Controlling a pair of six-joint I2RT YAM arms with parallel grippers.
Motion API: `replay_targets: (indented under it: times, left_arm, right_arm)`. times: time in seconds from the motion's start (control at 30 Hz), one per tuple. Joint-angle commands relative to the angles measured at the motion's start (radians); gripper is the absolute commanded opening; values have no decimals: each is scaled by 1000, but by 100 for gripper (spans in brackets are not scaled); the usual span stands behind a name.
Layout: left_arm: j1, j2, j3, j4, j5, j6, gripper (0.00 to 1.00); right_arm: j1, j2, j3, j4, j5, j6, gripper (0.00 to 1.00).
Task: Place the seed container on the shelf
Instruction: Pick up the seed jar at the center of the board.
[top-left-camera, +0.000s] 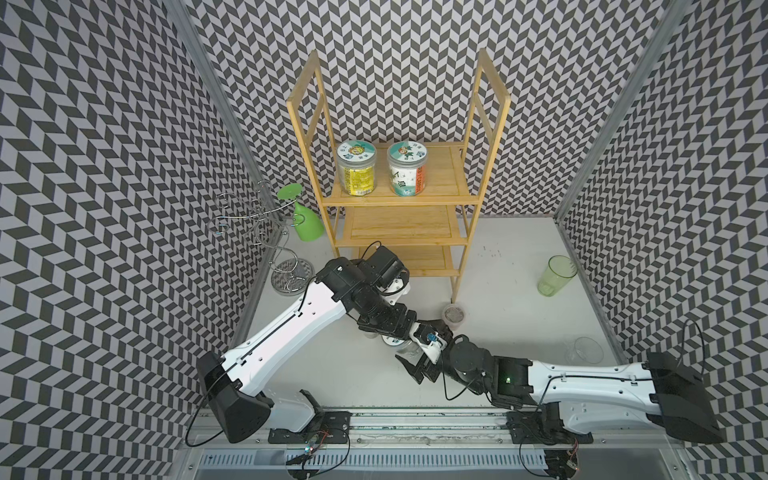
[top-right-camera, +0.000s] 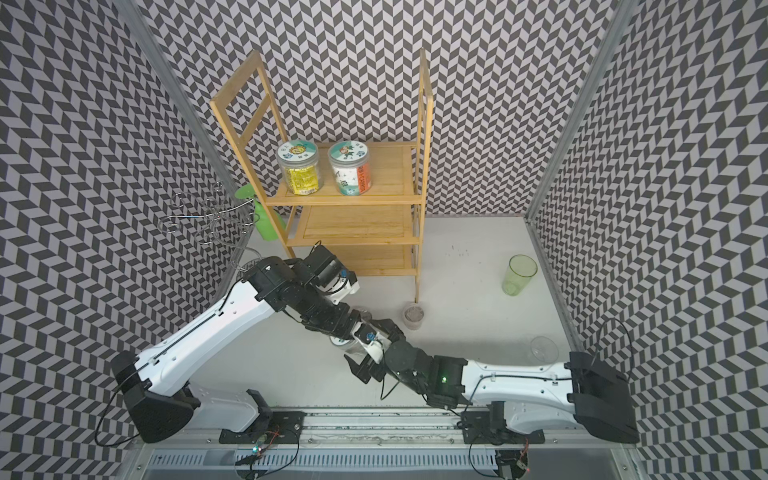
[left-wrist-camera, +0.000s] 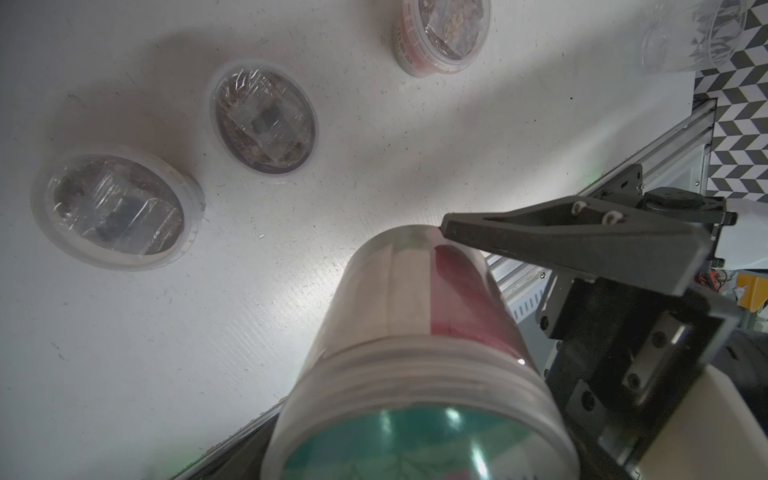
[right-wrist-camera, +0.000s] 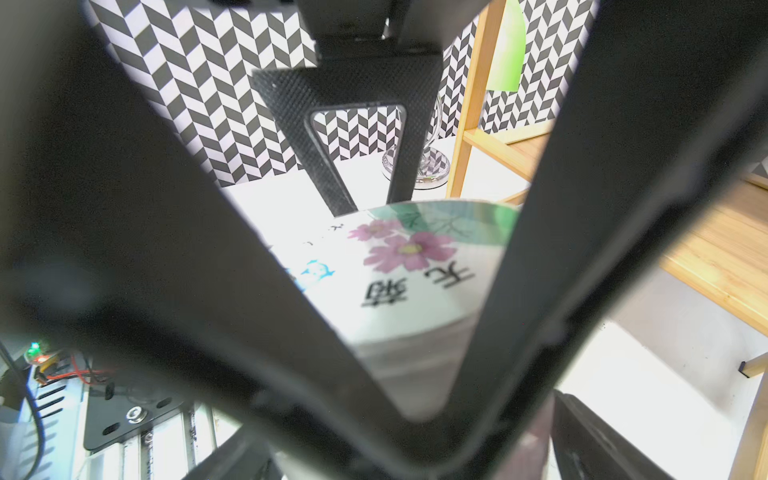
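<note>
Seed container (left-wrist-camera: 415, 332) is off the table (top-left-camera: 519, 291), in the air over its front middle, in front of the shelf (top-left-camera: 399, 226) and well apart from it. It lies tilted, with the flowered lid (right-wrist-camera: 399, 266) toward the left arm and the base pointing away and down. The left gripper (top-left-camera: 409, 353) has it, closed partway round the body and set lengthwise; in the left wrist view the container hides most of the fingers. In the right wrist view a textured black finger (right-wrist-camera: 353, 137) stands just behind the lid's far edge. The right gripper (top-left-camera: 417, 369) sits just beside the container, on the side toward the right arm, spread to its widest and holding nothing. One of its fingers (left-wrist-camera: 540, 245) reaches the container's far end; touching or only overlapping, cannot tell. The shelf's top tier carries a yellow-labelled jar (top-left-camera: 356, 176) and a white-and-teal jar (top-left-camera: 408, 174), upright, side by side.
</note>
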Motion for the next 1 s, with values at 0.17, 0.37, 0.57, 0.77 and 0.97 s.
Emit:
replay_targets:
  times: [0.17, 0.37, 0.57, 0.77, 0.97]
  left_arm:
    - [-20, -18, 7, 70, 83, 9, 72]
    - [-18, -21, 24, 51, 88, 41, 73]
    - [-12, -27, 26, 59, 114, 50, 73]
    - [-12, -32, 20, 64, 138, 53, 73]
    - [-12, -36, 19, 73, 166, 54, 73]
  right_arm:
    - [-30, 16, 34, 89, 13, -1, 100]
    - [-40, -15, 10, 100, 16, 8, 99]
    - [-44, -16, 0, 88, 22, 7, 99]
    - [-45, -3, 3, 109, 31, 6, 99]
    - [-51, 9, 3, 116, 50, 0, 99]
